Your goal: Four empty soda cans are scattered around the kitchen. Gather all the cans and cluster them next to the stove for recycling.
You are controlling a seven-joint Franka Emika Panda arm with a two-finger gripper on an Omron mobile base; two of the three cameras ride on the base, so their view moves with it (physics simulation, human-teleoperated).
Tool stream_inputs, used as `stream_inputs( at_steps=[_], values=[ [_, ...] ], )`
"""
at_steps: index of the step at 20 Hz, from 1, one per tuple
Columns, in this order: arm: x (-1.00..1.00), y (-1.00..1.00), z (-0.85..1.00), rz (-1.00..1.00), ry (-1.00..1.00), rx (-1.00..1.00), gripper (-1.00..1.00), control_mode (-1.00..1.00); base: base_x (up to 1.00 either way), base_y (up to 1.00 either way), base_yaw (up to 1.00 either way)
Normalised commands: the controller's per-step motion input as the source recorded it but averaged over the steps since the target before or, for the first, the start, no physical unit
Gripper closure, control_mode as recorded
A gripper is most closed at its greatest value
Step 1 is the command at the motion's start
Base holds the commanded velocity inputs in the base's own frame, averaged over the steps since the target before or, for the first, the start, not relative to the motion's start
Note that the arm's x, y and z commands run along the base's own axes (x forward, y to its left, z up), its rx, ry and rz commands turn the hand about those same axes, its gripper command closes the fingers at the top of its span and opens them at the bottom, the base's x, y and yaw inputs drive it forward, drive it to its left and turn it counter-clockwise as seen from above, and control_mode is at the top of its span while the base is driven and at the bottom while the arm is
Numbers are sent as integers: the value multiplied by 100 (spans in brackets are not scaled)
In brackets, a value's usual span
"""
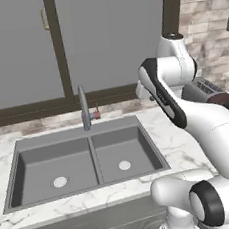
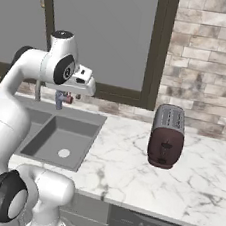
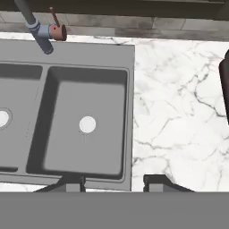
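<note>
A home kitchen: grey double-bowl sink [image 1: 82, 163] with curved metal tap [image 1: 84, 107] sunk into white marble-veined bench [image 2: 128, 167], dark red two-slot toaster [image 2: 166, 137] alongside, backed by brick-pattern wall [image 2: 203, 56] and dark-framed window [image 1: 102, 37].

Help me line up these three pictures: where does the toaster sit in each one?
Left base view: toaster at the right edge, mostly behind the arm.
Right base view: right of centre on the marble counter, in front of the brick wall.
Hand view: a dark sliver at the right edge, probably the toaster.
Shared landmark: the sink faucet, with its red handle.
</note>
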Motion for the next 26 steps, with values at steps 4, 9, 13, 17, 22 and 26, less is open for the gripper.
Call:
stream_inputs(
  at_steps=[4, 9, 13, 17, 22, 26],
  values=[
    [-26, 0, 0, -2, 0, 0, -100, -100, 0, 0, 0],
    [-95, -5, -6, -12, 7, 0, -100, -100, 0, 0, 0],
    [-100, -21, -17, -14, 5, 0, -100, -100, 0, 0, 0],
    [-100, -30, -5, -13, 6, 1, -100, -100, 0, 0, 0],
    [-72, -5, -2, -1, 0, 2, -100, -100, 0, 0, 0],
    [-57, 0, 0, 1, 0, 1, -100, -100, 0, 0, 0]
  ],
)
